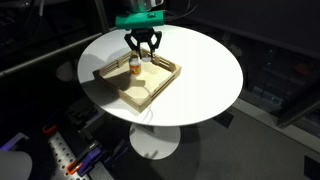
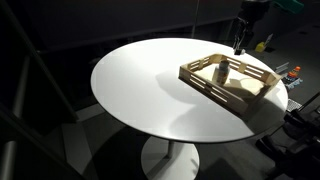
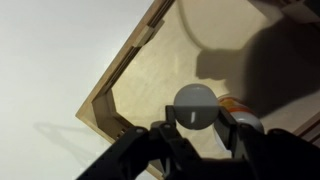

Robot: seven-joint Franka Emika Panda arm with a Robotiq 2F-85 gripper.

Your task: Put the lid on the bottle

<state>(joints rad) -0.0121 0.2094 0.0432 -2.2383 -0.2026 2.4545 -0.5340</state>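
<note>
In the wrist view the bottle (image 3: 233, 104) is mostly hidden behind a dark finger, with only a sliver of amber and white showing. In an exterior view the gripper (image 2: 240, 42) is cut off at the top edge, and what it holds is too small to make out there. It hangs over a corner of the tray (image 1: 108, 76) on the round surface (image 1: 210, 60), fingers narrowed onto the lid (image 3: 195, 102), gripping it just beside the upright bottle inside the tray.

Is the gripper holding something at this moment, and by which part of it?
It appears so: the gripper holds the small flat round white lid by its rim, one finger on each opposite side.
</note>
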